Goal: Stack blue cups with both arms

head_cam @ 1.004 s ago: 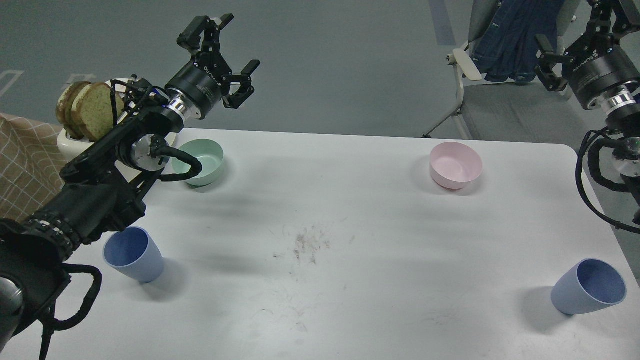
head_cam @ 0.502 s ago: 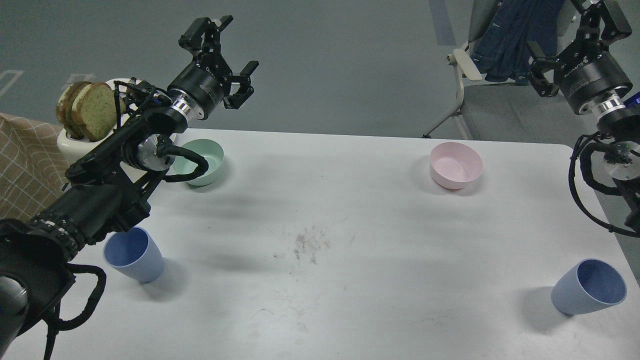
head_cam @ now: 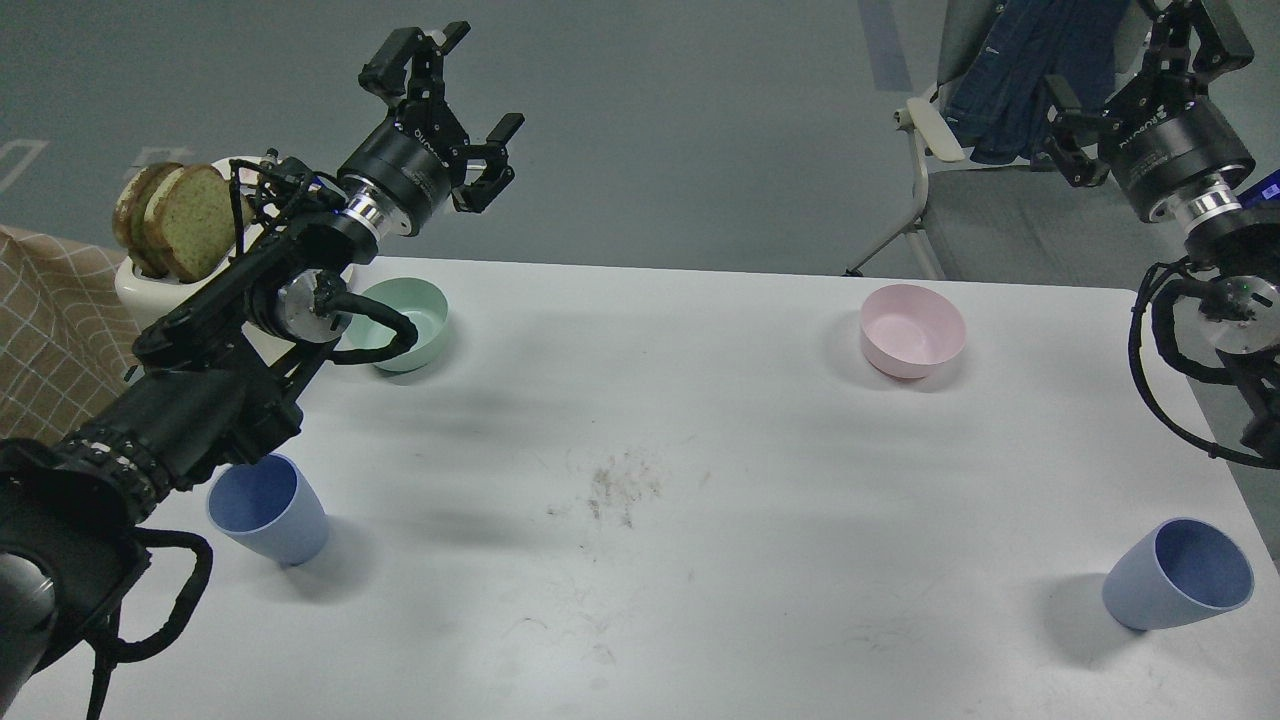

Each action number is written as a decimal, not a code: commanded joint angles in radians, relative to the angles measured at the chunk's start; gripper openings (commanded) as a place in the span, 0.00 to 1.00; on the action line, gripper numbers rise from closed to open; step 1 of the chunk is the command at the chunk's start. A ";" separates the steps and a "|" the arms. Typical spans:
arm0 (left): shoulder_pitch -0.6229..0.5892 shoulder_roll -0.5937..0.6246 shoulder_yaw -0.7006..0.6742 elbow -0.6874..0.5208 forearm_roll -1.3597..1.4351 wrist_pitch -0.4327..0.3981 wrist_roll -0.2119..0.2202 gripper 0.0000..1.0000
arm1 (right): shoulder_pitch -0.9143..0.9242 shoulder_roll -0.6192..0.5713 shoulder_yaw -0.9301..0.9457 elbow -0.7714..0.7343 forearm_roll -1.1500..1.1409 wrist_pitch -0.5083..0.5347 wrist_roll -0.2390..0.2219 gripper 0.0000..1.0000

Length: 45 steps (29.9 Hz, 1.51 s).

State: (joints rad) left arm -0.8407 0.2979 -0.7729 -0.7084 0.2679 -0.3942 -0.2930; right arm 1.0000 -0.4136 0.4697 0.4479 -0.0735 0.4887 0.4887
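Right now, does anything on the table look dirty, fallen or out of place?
A patch of dark scuff marks soils the middle of the white table. Both blue cups stand upright and far apart, unstacked. Nothing is spilled.

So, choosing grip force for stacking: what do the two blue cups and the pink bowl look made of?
Left blue cup and right blue cup: probably matte plastic or a fibre composite; even colour, thin rims, no glare. Pink bowl: same dull, uniform look, likely similar.

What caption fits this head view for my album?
Two blue cups, left cup and right cup, wait apart while both open tools, left and right, hang above.
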 commanded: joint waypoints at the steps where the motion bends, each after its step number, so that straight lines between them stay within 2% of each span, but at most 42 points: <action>1: 0.000 0.003 0.001 0.000 0.002 0.000 0.000 0.98 | -0.004 0.001 0.000 0.000 0.000 0.000 0.000 1.00; 18: 0.000 -0.013 0.017 -0.008 0.017 0.000 -0.003 0.98 | 0.002 0.012 0.001 -0.012 0.000 0.000 0.000 1.00; 27: 0.002 0.000 0.017 -0.051 0.019 -0.002 -0.003 0.98 | 0.000 0.013 0.001 -0.011 0.000 0.000 0.000 1.00; 45: 0.009 0.023 0.009 -0.071 0.056 -0.043 -0.003 0.98 | -0.004 0.022 -0.003 -0.011 -0.002 0.000 0.000 1.00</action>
State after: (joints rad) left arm -0.8311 0.3219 -0.7625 -0.7803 0.3135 -0.4358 -0.2947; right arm 0.9950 -0.3912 0.4666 0.4372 -0.0737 0.4887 0.4887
